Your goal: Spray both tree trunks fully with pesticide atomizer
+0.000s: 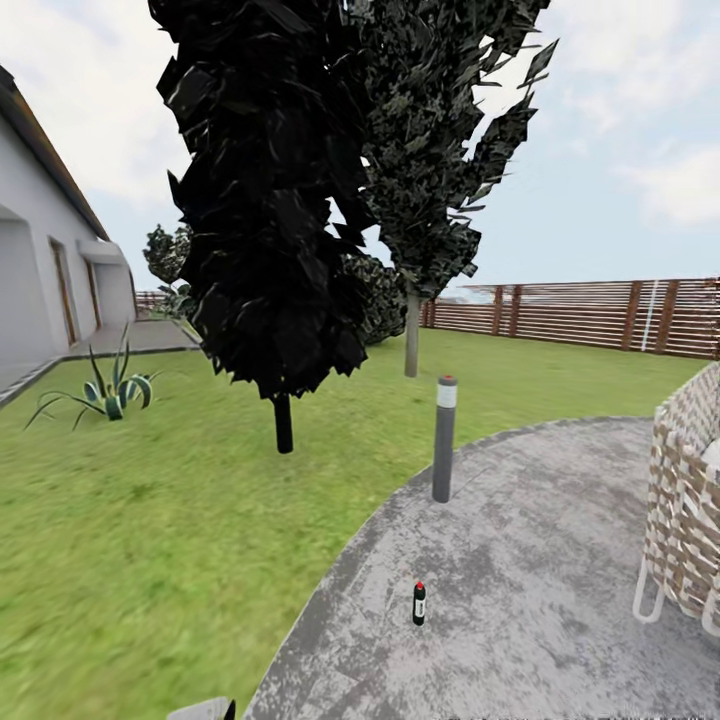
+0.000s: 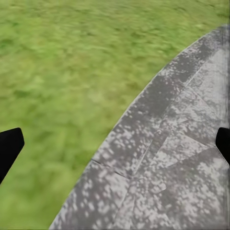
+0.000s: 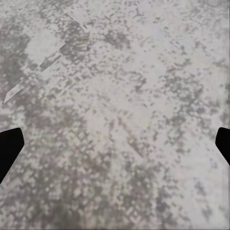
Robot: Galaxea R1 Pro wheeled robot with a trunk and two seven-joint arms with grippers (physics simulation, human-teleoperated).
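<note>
Black with a red cap, one pesticide atomizer [image 1: 419, 603] is standing upright on the grey paved floor [image 1: 540, 560], near its curved edge with the lawn [image 1: 150, 520]. I judge the approach step is under way: the robot needs to be closing in and lowering an arm beside the bottle. Left claw [image 2: 115, 143] and right claw [image 3: 115, 146] are both hanging released, grasping nothing. One bollard light [image 1: 444, 437] and two dark conifers [image 1: 270, 190] are standing beyond; one fence [image 1: 600, 315] is running behind.
</note>
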